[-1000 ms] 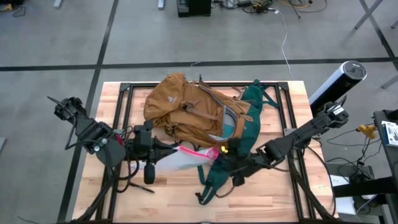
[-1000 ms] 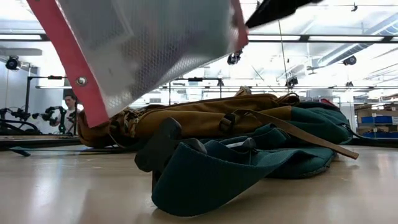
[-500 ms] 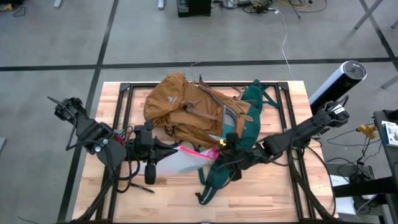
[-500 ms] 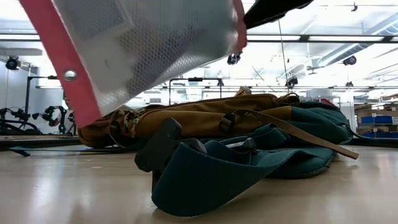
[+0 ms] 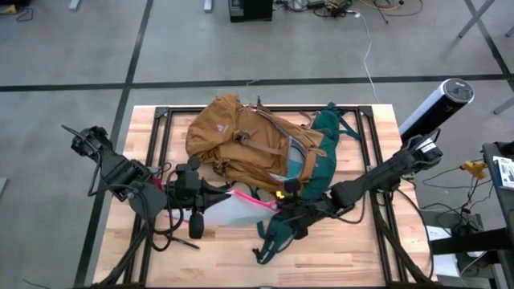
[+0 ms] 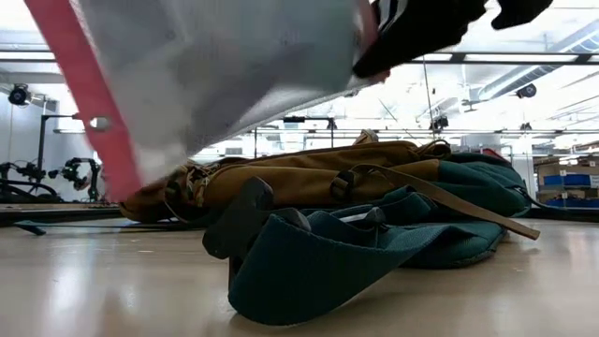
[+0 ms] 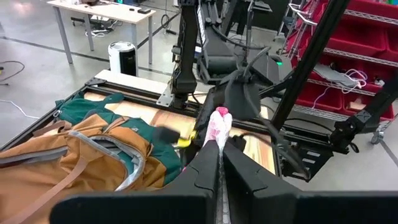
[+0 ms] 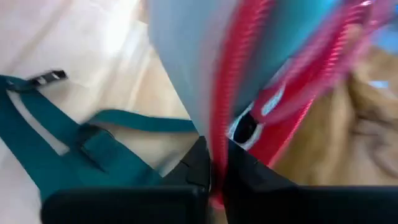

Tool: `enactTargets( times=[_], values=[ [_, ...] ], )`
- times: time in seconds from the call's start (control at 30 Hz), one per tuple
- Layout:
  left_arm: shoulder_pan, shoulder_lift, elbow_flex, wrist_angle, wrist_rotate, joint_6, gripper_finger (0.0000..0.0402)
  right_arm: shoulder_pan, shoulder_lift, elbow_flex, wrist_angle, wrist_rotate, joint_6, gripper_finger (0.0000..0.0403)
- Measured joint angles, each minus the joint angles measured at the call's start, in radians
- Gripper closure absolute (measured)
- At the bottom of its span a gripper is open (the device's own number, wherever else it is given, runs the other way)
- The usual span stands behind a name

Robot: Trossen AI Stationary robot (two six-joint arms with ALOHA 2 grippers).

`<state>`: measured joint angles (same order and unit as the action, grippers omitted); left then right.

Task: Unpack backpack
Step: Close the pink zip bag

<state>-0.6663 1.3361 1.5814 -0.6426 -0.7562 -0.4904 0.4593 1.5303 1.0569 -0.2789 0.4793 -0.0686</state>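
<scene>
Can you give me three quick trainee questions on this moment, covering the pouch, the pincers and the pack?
1. True or false: the clear pink-edged pouch lies flat on the table.
2. Which pincers are shut on the pouch? A) left only B) right only C) both
3. Fill in: the backpack lies on the wooden ____.

Key
1. False: in the low view it hangs above the table.
2. C: the left pincer grips one end, the right pincer the pink edge at the other.
3. table
</scene>
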Motion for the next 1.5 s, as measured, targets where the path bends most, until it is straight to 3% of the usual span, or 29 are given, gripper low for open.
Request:
enactTargets(
  times=[0.17, 0.27, 0.43, 0.6, 0.7, 0.83, 1.07, 1.33, 1.5],
  values=[
    [0.0, 0.0, -0.031, -0.002, -0.027, -0.033, 0.0402, 0.069, -0.115, 0.159, -0.391, 0.203, 0.025, 0.0402],
    [-0.001, 0.001, -0.096, 0.024, -0.066, -0.077, 0.0401, 0.114, -0.16, 0.269, -0.491, 0.223, 0.073, 0.0402],
    [0.009, 0.025, -0.285, 0.23, -0.084, -0.116, 0.0401, 0.157, -0.17, 0.317, -0.516, 0.144, 0.074, 0.0403],
    [0.013, 0.053, -0.468, 0.488, -0.082, -0.196, 0.0401, 0.147, -0.155, 0.312, -0.715, 0.035, 0.256, 0.0403],
    [0.013, 0.059, -0.541, 0.5, -0.079, -0.311, 0.0401, 0.148, -0.131, 0.305, -0.828, -0.032, 0.358, 0.0403],
    [0.002, 0.058, -0.612, 0.502, -0.069, -0.442, 0.0401, 0.189, -0.125, 0.303, -0.834, -0.036, 0.44, 0.0403],
    [-0.005, 0.042, -0.602, 0.52, 0.022, -0.393, 0.0372, 0.267, -0.119, 0.3, -0.775, -0.015, 0.525, 0.0403],
    [-0.005, -0.018, -0.487, 0.445, 0.175, -0.288, 0.0257, 0.27, -0.12, 0.267, -0.771, 0.026, 0.606, 0.0403],
    [-0.008, -0.014, -0.413, 0.441, 0.159, -0.269, 0.0204, 0.27, -0.12, 0.262, -0.772, 0.038, 0.644, 0.0403]
  ],
)
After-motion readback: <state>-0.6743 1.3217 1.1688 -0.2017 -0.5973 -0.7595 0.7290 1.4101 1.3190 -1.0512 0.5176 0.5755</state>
